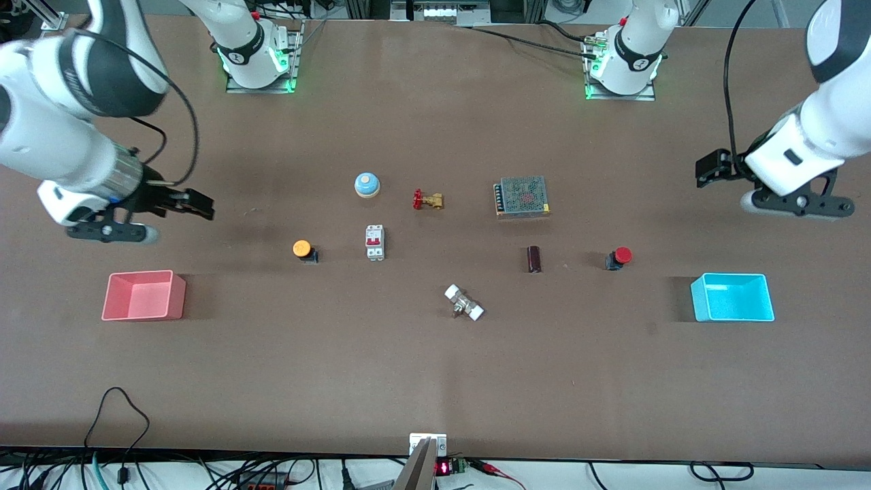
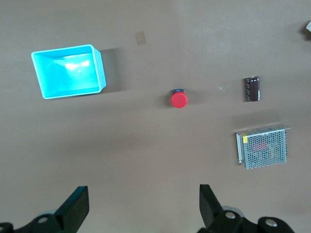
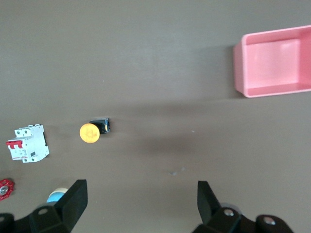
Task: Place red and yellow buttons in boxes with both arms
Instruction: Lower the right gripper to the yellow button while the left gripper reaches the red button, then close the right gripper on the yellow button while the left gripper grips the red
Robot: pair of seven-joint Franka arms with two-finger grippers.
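Observation:
The yellow button (image 1: 303, 250) stands on the table between the pink-red box (image 1: 143, 295) and a white breaker; it also shows in the right wrist view (image 3: 90, 132), as does the pink box (image 3: 272, 62). The red button (image 1: 619, 257) stands near the cyan-blue box (image 1: 733, 297); both show in the left wrist view, the button (image 2: 179, 99) and the box (image 2: 68, 71). My right gripper (image 1: 197, 204) is open and empty, up over bare table at the right arm's end. My left gripper (image 1: 708, 169) is open and empty, up over bare table at the left arm's end.
In the middle lie a blue dome bell (image 1: 367, 184), a brass valve with red handle (image 1: 427, 200), a white breaker (image 1: 375, 242), a metal mesh power supply (image 1: 522, 197), a dark cylinder (image 1: 534, 259) and a white-capped metal fitting (image 1: 464, 303).

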